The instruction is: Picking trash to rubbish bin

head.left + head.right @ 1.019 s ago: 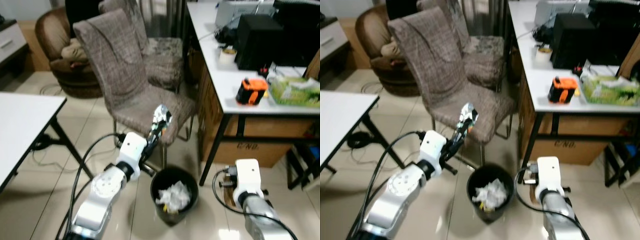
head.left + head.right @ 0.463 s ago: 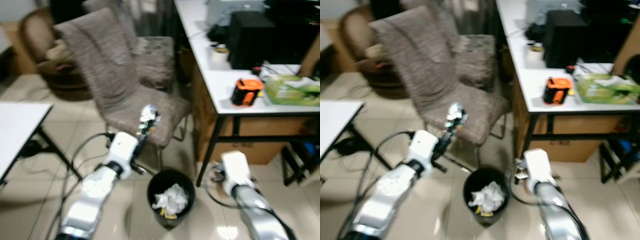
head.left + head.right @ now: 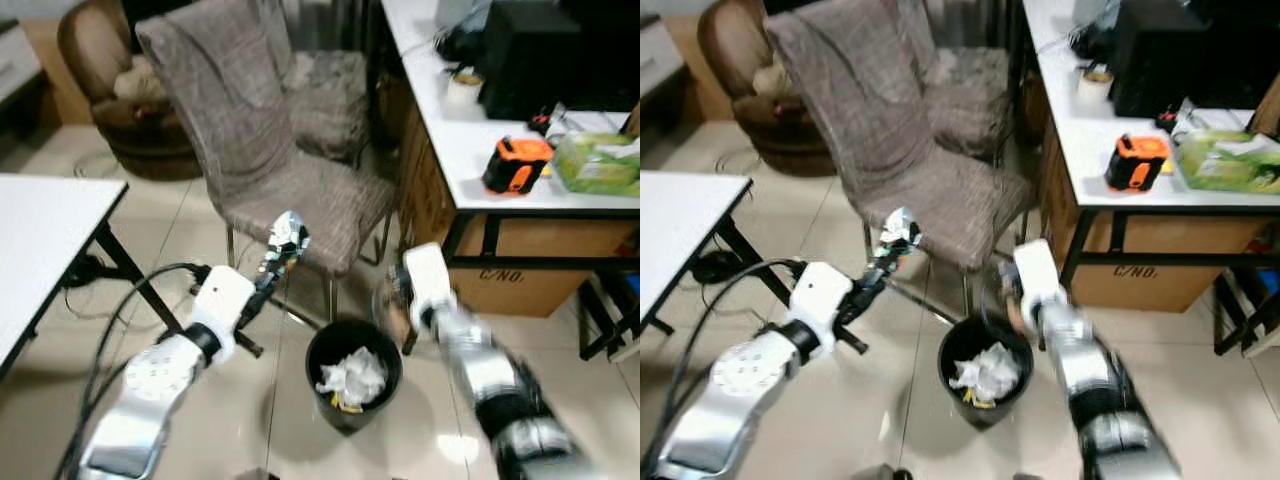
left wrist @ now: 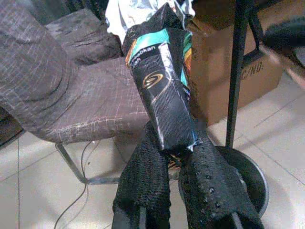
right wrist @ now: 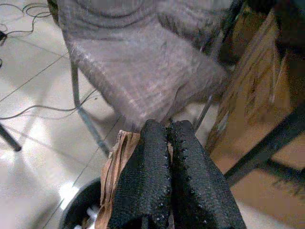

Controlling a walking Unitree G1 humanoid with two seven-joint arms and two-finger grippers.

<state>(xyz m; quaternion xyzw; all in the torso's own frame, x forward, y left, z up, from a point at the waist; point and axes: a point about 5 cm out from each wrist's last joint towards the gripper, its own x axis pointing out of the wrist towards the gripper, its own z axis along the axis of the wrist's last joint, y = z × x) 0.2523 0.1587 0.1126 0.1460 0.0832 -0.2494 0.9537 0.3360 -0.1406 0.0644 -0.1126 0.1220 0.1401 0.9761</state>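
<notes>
left tool: seen left of centre in the left eye view, raised above the floor beside the bin; its fingers are clamped on the wrapper.
wrapper: a black and teal foil packet with a silvery torn top, held upright in the left tool; in the left eye view it is seen in front of the chair seat, up and to the left of the bin.
right tool: its fingers are pressed together on a brown scrap; in the right wrist view it is placed above the bin rim, with the chair seat beyond it.
right arm: blurred, seen right of centre in the left eye view, just beside the bin's right edge.
scrap: brown and crumpled, pinched between the right fingers, hanging at their side over the bin.
bin: black and round, set on the tiled floor at lower centre, below the chair's front edge.
paper: white crumpled paper is seen inside the bin, with a yellow bit under it.
chair: brown woven fabric, at upper centre, behind both tools.
table: white top on black legs, at upper right; an orange and black object and a green pack are carried on it.
second table: white, at the left edge.
box: cardboard, under the right table.
</notes>
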